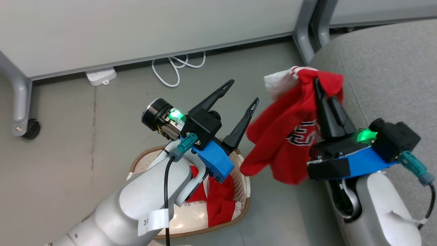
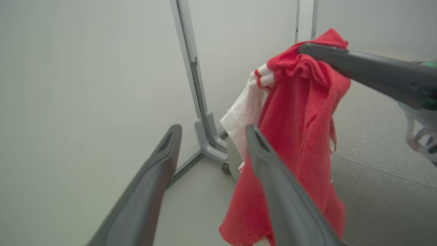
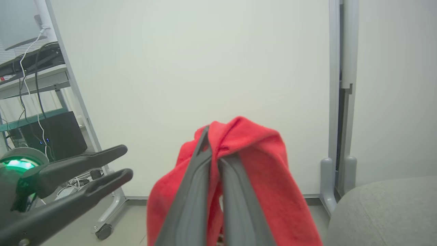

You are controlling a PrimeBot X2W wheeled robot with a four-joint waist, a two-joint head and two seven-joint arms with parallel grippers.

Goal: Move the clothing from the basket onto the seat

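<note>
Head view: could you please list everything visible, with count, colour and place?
Soft red garment with white trim: one, red and white, held aloft, centre right.
Cream perforated plastic basket: one, cream, brown rim, floor.
Second red garment: one, red, inside the basket.
Large grey fabric seat: one, grey, right side.
White cable: one, white, floor by wall panel.
Left gripper: one, dark, open above the basket.
Right gripper: one, dark, shut on the held garment.

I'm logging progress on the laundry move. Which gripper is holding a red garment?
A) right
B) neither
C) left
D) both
A: the right gripper is shut on the red garment, which hangs from its fingers, while the left gripper is open and empty.
</note>
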